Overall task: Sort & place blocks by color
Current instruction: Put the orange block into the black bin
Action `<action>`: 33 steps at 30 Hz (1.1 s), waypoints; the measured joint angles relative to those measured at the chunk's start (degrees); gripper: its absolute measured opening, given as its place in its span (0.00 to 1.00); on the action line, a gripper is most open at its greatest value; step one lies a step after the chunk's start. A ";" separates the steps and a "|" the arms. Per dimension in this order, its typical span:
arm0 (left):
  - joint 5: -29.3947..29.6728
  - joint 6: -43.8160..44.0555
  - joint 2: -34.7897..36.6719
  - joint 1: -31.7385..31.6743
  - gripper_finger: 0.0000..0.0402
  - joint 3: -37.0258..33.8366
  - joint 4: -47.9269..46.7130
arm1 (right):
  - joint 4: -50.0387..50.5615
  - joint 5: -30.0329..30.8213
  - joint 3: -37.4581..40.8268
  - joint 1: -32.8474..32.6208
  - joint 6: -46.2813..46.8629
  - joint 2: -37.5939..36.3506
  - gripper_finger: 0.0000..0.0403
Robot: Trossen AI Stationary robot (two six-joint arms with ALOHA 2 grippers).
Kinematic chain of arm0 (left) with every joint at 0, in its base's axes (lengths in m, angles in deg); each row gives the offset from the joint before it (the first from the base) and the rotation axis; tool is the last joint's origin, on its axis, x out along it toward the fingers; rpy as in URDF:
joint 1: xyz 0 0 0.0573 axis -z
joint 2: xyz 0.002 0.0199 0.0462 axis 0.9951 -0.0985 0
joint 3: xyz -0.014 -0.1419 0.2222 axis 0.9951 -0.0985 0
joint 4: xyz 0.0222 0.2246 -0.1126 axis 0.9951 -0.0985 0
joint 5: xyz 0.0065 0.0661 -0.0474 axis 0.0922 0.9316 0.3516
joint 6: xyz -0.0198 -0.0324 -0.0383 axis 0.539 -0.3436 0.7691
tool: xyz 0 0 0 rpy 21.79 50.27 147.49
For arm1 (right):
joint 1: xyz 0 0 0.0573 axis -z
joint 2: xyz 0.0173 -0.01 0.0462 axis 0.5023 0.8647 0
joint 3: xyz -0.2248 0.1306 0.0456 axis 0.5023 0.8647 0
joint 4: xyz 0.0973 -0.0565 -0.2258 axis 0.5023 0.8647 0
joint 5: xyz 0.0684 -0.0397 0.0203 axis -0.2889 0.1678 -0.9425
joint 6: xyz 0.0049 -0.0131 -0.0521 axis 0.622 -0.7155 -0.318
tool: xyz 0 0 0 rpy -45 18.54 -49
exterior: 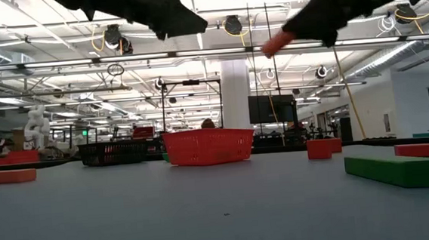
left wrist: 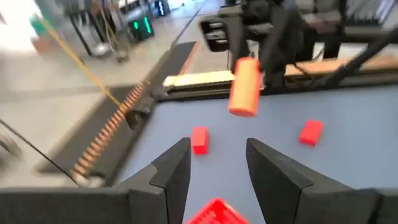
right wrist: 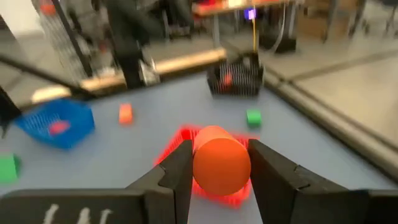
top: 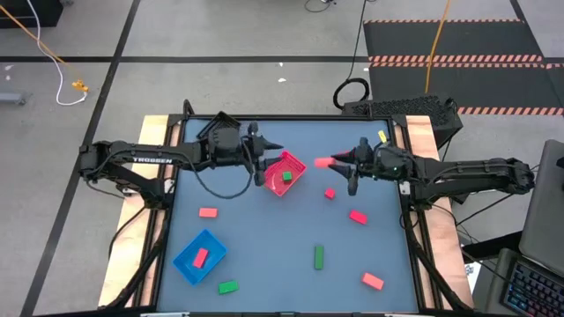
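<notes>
My right gripper (top: pixel 340 163) is shut on a red-orange block (top: pixel 322 163) and hovers above the table, just right of the red square tray (top: pixel 295 165). A green block (top: pixel 286 176) lies in that tray. My left gripper (top: pixel 261 164) is open high above the tray's left edge and holds nothing; its fingers (left wrist: pixel 268 171) show apart in the left wrist view. Red blocks (top: pixel 208 212) (top: pixel 330 194) (top: pixel 357 217) (top: pixel 373 281) and green blocks (top: pixel 319 257) (top: pixel 228 286) lie flat on the table. Another red block (top: pixel 200 257) lies in the blue tray (top: pixel 187 264). My right gripper pinches the red-orange block (right wrist: pixel 221 160) between its two fingers, one on each side. The fingers come level from the table's right and lie along the block. Its free end (left wrist: pixel 244 102) sticks out past the fingertips toward the red tray. It is lifted clear of the table (exterior: pixel 276 44).
A black mesh tray (exterior: pixel 111 152) stands near the far left of the table, under my left arm. A small yellow thing (top: pixel 382 136) sits at the far right corner. The table's middle (top: pixel 264 229) is bare between the scattered blocks.
</notes>
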 joint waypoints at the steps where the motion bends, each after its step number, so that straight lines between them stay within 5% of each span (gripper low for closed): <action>1: 1.41 -3.57 0.00 0.97 0.39 0.00 0.34 | -1.83 -0.02 0.00 0.39 -0.09 0.27 0.30; 9: 15.37 -29.62 -1.46 8.52 0.39 0.02 0.25 | -10.56 -5.09 -0.02 2.53 4.30 5.55 0.30; 18: 18.69 -44.87 -8.10 11.71 0.39 0.02 8.08 | -25.11 -12.09 -0.04 2.31 5.49 15.53 0.30; 33: 18.69 -41.12 -10.34 12.14 0.43 0.00 13.71 | -24.91 -8.27 -0.02 2.56 5.08 16.30 0.30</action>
